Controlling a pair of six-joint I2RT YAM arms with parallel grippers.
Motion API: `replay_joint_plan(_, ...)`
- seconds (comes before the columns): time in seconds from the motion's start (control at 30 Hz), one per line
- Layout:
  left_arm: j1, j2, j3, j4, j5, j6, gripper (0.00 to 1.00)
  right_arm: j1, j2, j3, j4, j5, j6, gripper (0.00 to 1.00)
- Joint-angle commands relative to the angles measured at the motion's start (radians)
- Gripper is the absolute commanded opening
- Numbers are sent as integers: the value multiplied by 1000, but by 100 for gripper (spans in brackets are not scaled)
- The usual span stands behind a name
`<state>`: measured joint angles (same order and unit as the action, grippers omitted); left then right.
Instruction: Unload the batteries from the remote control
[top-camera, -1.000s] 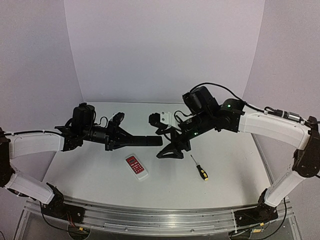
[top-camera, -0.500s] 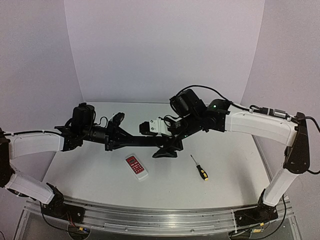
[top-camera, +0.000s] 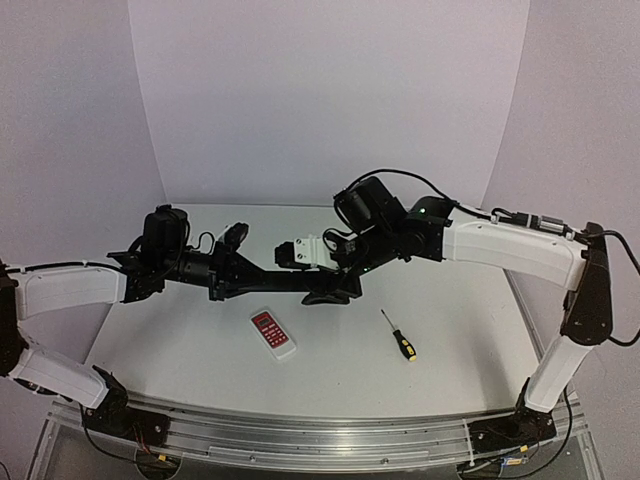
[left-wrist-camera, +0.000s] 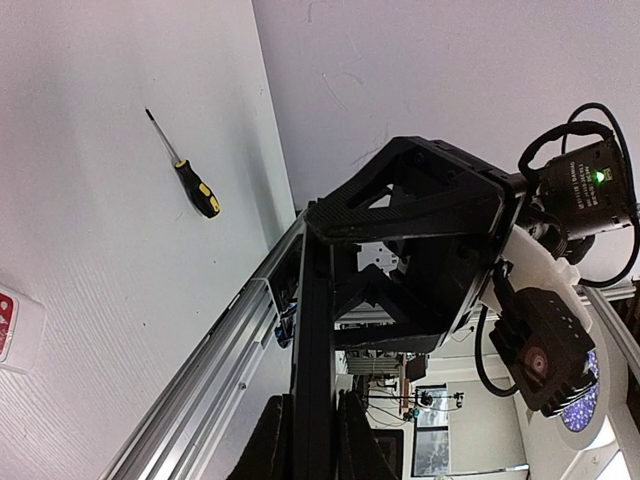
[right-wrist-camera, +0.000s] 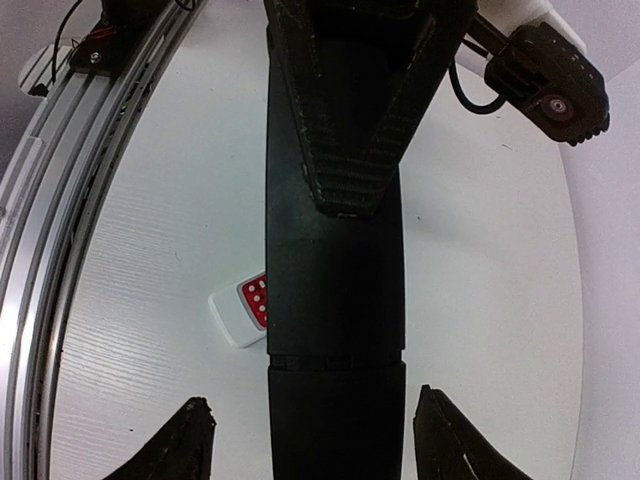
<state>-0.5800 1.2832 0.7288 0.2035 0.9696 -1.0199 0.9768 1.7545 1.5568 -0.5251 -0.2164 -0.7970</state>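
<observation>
from above, your left gripper (top-camera: 248, 277) was clamped on one end of the long black remote (top-camera: 295, 282), holding it level above the table (top-camera: 460, 330) and pointing across toward your right arm. your right gripper (top-camera: 330, 290) had reached the remote's free end, but this view did not show how its jaws stood. a smaller white remote (top-camera: 273, 333) with red buttons lay on the table just in front of the held one, and the screwdriver (top-camera: 398, 336) lay further to the right, well apart from both. in the left wrist view you saw the black remote edge-on, as a thin dark bar running up from between the left fingers (left-wrist-camera: 268, 440), which were pressed against it from both sides; the right gripper's dark frame filled the space at the bar's far end. the screwdriver and one corner of the white remote lay on the table off to the side. in the right wrist view the black remote ran down the middle, with the right fingers (right-wrist-camera: 185, 440) spread wide, one on each side of it and each apart from it (so that claw was open and gripping nothing). the batteries could not be made out in any view, so you could not tell where they sat.
</observation>
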Motion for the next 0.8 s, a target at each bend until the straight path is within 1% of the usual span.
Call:
replay_joint_plan(0.0, -4, -42, 4, 30, 23, 13, 0, 4, 13, 41, -2, 1, 6, 63)
replay_joint_plan(0.1, -4, -49, 4, 22, 20, 16, 0, 4, 11, 43, -2, -3, 12, 62)
replay_joint_plan(0.23, -4, -54, 2, 22, 23, 10, 0, 4, 13, 44, -1, -3, 14, 55)
replay_joint_plan(0.3, -4, -59, 1, 20, 25, 13, 0, 5, 15, 47, -1, -4, 18, 46)
replay_joint_plan(0.53, -4, -65, 2, -19, 20, 21, 0, 6, 14, 63, -1, -8, 61, 26)
replay_joint_plan(0.77, -4, -42, 5, -106, -24, 71, 0, 5, -25, 22, -1, 15, 99, 23)
